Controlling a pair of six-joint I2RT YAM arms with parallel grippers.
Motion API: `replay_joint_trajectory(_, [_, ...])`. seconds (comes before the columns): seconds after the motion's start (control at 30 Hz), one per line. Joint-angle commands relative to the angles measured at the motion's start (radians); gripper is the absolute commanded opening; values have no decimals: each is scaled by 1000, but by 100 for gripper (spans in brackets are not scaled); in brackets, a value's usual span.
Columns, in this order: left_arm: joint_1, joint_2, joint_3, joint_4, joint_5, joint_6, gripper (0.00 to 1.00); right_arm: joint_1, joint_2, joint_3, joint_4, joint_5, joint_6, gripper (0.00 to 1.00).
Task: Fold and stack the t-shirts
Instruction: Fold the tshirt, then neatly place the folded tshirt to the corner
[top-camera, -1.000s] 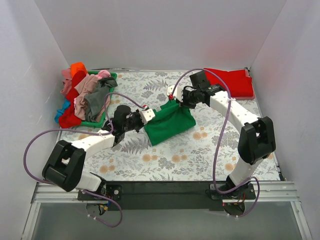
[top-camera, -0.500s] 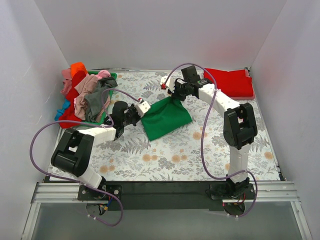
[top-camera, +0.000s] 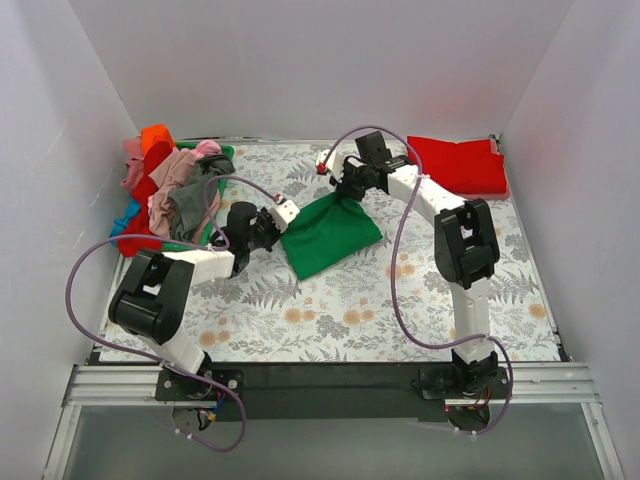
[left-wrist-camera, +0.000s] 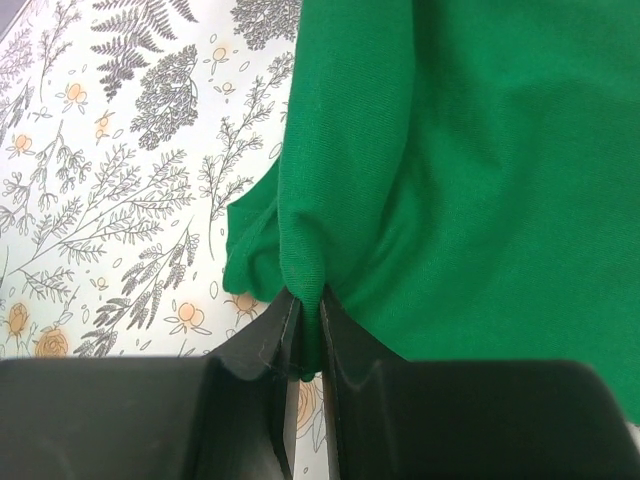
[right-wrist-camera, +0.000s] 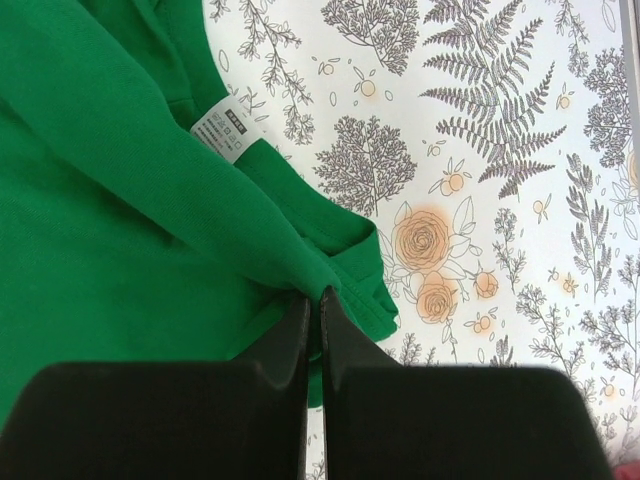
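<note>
We read the left gripper (left-wrist-camera: 305, 300) as closed to a thin slit, its two black fingers pinching a bunched fold of the green t-shirt (top-camera: 330, 235). In the left wrist view the fabric gathers into a narrow pleat that runs down between the fingers.

We read the right gripper (right-wrist-camera: 313, 297) as closed in the same way, gripping a folded edge of the same garment. A white label (right-wrist-camera: 225, 130) shows on the fabric just beyond the fingers.

In the top view the left gripper holds the shirt's left corner and the right gripper holds its far corner. The shirt lies as a rough four-sided shape on the floral cloth (top-camera: 330, 320), near the middle of the surface and slightly toward the far edge. The held corners are raised a little off the cloth.

A red t-shirt (top-camera: 460, 165) lies folded flat in the far right corner. A green basket (top-camera: 226, 152) sits in the far left corner. It holds a pile of t-shirts (top-camera: 170, 195) in orange, pink, red, grey and blue, which overhangs the left edge.
</note>
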Motion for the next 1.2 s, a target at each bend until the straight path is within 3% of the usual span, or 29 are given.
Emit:
replay_joint_trajectory(0.0, [13,-1,41,12,-39,-19,0,6,29,69,42,1,38,1])
replay_joint_trajectory(0.13, [13,36,62,13,-87,-69,4,21,67,106,73,56,90,4])
replay_joint_trajectory(0.17, [13,47,91,21,-185,-110,12,32,81,112,94,128,124,23])
replay_joint_trajectory(0.2, [13,57,119,21,-245,-191,23,38,85,112,175,185,218,34])
replay_joint_trajectory(0.23, [13,68,148,13,-335,-251,53,44,92,118,211,252,282,41])
replay_joint_trajectory(0.3, [13,85,249,-26,-582,-352,70,56,102,132,278,457,385,56])
replay_joint_trajectory(0.37, [15,58,297,-54,-664,-440,82,55,105,170,297,541,498,64])
replay_joint_trajectory(0.47, [16,-14,340,-137,-663,-500,89,44,46,116,296,546,538,68])
replay_joint_trajectory(0.53, [16,-99,360,-270,-553,-537,89,12,-15,65,280,478,587,69])
replay_joint_trajectory(0.57, [16,-125,360,-315,-511,-552,89,-5,-31,13,267,357,607,69])
replay_joint_trajectory(0.63, [16,-209,326,-427,-382,-568,84,-61,-56,-18,215,179,638,68])
replay_joint_trajectory(0.67, [16,-238,300,-451,-343,-590,84,-80,-54,-39,152,-38,615,69])
replay_joint_trajectory(0.7, [16,-305,273,-478,-301,-604,84,-94,-51,-41,116,-127,594,68])
replay_joint_trajectory(0.73, [16,-335,210,-484,-226,-617,84,-114,-34,-40,80,-216,550,65])
replay_joint_trajectory(0.77, [16,-369,181,-487,-198,-643,84,-117,-27,-38,26,-315,482,48])
replay_joint_trajectory(0.97, [16,-528,-8,-484,-111,-706,84,-114,76,58,-31,-453,459,11])
replay_joint_trajectory(1.13, [16,-544,-39,-490,-75,-718,84,-100,176,166,-68,-390,543,4])
replay_joint_trajectory(1.17, [16,-548,-42,-493,-74,-718,84,-96,184,169,-66,-320,557,4])
